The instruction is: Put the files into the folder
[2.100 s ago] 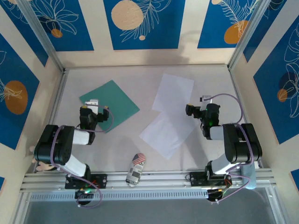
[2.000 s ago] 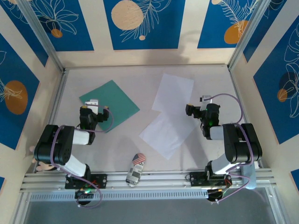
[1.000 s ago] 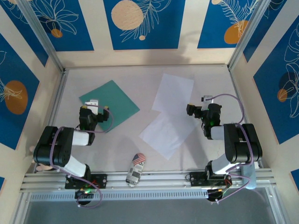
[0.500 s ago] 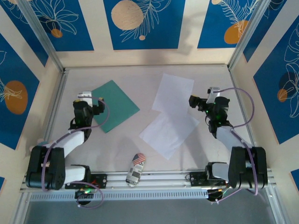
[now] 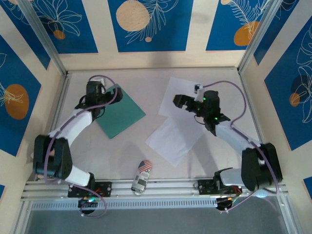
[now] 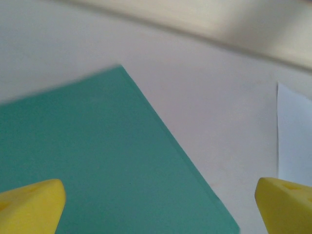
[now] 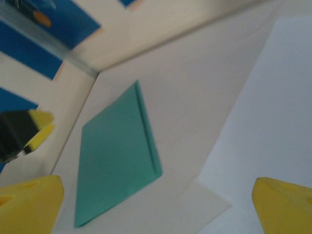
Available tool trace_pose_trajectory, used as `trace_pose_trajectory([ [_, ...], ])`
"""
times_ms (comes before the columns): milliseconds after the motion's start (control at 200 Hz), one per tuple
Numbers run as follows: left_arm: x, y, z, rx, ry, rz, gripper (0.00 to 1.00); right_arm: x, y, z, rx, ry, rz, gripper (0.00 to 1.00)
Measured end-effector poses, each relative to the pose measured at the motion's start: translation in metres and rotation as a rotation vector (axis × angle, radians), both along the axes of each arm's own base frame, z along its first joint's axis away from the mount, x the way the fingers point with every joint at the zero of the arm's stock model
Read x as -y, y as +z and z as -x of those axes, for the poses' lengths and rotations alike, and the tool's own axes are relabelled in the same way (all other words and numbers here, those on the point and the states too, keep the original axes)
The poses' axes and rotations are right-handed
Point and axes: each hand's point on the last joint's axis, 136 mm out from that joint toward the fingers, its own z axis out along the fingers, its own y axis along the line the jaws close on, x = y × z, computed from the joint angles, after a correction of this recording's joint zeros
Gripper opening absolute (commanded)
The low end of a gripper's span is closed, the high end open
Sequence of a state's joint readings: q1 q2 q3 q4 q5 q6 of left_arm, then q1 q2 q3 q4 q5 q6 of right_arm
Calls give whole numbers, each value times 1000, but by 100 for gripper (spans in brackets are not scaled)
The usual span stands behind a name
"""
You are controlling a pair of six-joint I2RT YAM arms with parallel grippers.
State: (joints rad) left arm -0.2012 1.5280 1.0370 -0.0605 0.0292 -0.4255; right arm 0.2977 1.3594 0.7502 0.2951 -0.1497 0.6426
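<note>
Two robot arms reach across a table toward scattered paperwork; the teal-green folder (image 5: 122, 113) lies closed and flat on the left, turned like a diamond, and the two white files sit to its right, well apart from it; the far sheet (image 5: 184, 86) and the near sheet (image 5: 173, 141) meet near a corner, and which lies on top cannot be told.

The left gripper (image 6: 158, 205) hangs over the folder's far-left part, jaws wide and holding nothing, the folder's far corner just ahead of its yellow fingertips (image 6: 34, 204); the right gripper (image 7: 156, 201) hovers over the far sheet, equally wide and empty, facing the folder across bare table.

The step in hand looks like the approach; since the folder is shut, a leaf probably has to be lifted at its free edge, not the crease, before any sheet goes in; the sheets are thin and flat, so a finger likely needs to catch an edge rather than press down; a toy car (image 5: 141, 176) stands near the front rail, clear of the work.
</note>
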Motion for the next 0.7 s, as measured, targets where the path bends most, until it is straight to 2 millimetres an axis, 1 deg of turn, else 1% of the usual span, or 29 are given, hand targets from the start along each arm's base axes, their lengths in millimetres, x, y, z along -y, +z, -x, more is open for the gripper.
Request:
trace_pose_trajectory([
  [40,14,-13,-3,-54,-28,15,100,-15,-12,3,-44,38,-8,100],
  [125,41,-37,-9,-150,-86,26,100,-37,-35,6,-122,88,-10,100],
  [170,55,-46,-13,-187,-111,33,100,-44,-47,7,-155,103,-8,100],
  [195,63,-53,-16,-208,-125,38,100,-48,-55,8,-180,111,-7,98],
  [245,75,-64,-18,-242,-145,46,100,-55,-69,11,-219,123,0,98],
  [315,87,-79,-19,-293,-165,59,100,-60,-83,14,-255,135,9,98],
  [420,98,-100,-18,-361,-182,77,100,-63,-94,18,-281,145,18,98],
  [505,106,-113,-16,-407,-193,83,100,-66,-95,19,-283,157,17,98],
  [590,109,-120,-12,-436,-199,83,100,-68,-96,20,-282,165,19,98],
  [700,115,-122,-8,-448,-211,85,100,-68,-100,20,-291,169,21,98],
])
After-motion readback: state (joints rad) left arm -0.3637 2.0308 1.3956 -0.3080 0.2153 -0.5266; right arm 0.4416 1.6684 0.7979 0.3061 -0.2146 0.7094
